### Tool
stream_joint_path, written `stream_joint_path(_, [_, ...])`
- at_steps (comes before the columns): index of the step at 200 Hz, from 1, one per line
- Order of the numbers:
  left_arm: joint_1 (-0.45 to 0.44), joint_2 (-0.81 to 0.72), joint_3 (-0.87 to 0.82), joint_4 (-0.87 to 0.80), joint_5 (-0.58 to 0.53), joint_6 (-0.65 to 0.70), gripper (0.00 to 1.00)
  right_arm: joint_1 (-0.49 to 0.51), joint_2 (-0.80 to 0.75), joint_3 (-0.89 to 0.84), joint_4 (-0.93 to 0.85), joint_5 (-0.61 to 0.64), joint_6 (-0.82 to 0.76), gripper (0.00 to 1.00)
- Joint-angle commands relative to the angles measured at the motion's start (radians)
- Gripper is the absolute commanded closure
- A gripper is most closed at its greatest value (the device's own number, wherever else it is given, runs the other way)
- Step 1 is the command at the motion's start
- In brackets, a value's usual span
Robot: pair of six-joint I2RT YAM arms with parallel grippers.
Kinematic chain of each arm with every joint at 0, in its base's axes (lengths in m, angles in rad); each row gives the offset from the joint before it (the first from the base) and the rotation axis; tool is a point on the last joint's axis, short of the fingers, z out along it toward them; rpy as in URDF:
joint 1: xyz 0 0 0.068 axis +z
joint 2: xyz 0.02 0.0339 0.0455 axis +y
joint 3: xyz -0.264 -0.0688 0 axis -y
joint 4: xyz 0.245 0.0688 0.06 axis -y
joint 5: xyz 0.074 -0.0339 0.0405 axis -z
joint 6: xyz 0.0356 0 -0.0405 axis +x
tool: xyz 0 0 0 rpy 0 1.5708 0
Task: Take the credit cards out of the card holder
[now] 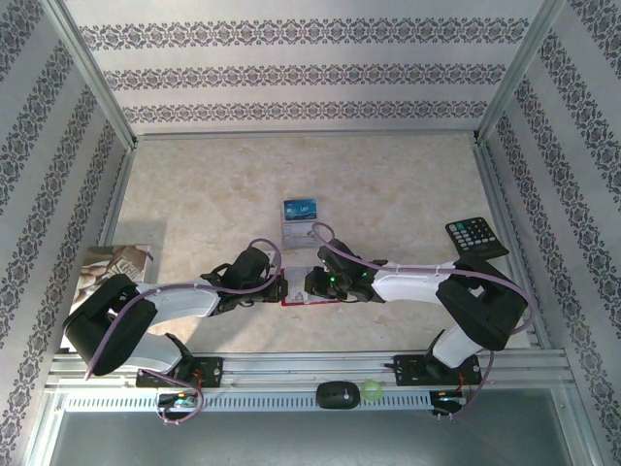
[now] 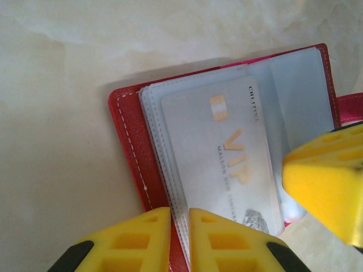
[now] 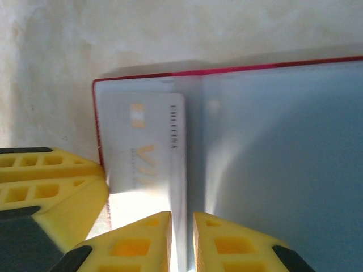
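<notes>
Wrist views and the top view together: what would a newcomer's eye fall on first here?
First, the open red card holder at the near middle of the table, showing a silver VIP card among its clear sleeves, with yellow fingers of both arms at its edges. Farther back lies a blue card; a black calculator sits at the right.

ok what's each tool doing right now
left tool: closed on the card holder edge
right tool: partly open at the card holder, at the silver card edge
</notes>
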Motion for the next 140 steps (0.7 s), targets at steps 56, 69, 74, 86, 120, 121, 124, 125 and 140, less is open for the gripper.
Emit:
stream_joint_path(56, [-0.011, 0.025, -0.03, 0.033, -0.007, -0.025, 0.83, -0.009, 0.022, -0.013, 0.051, -0.042, 0.009, 0.83])
stream_joint_path(69, [-0.011, 0.029, -0.031, 0.034, -0.007, -0.026, 0.84, -0.009, 0.028, -0.012, 0.051, -0.045, 0.009, 0.84])
stream_joint_path(74, [-0.011, 0.029, -0.03, 0.034, -0.006, -0.025, 0.83, -0.008, 0.03, -0.012, 0.051, -0.044, 0.011, 0.84])
stream_joint_path(86, [-0.01, 0.032, -0.033, 0.036, -0.007, -0.025, 0.84, -0.009, 0.032, -0.016, 0.054, -0.042, 0.014, 0.85])
stream_joint_path(120, [-0.011, 0.043, -0.037, 0.05, 0.001, -0.026, 0.84, -0.009, 0.051, -0.015, 0.085, -0.066, 0.021, 0.85])
stream_joint_path(121, [-0.011, 0.044, -0.037, 0.05, 0.002, -0.027, 0.84, -0.009, 0.052, -0.014, 0.086, -0.066, 0.022, 0.85])
stream_joint_path(124, [-0.011, 0.046, -0.037, 0.051, 0.002, -0.027, 0.84, -0.009, 0.055, -0.014, 0.088, -0.069, 0.023, 0.85])
stream_joint_path(125, [-0.011, 0.047, -0.037, 0.052, 0.003, -0.028, 0.84, -0.009, 0.056, -0.013, 0.089, -0.07, 0.024, 0.85])
stream_joint_path(140, [-0.011, 0.058, -0.036, 0.063, 0.012, -0.032, 0.84, -0.008, 0.068, -0.014, 0.107, -0.078, 0.032, 0.84])
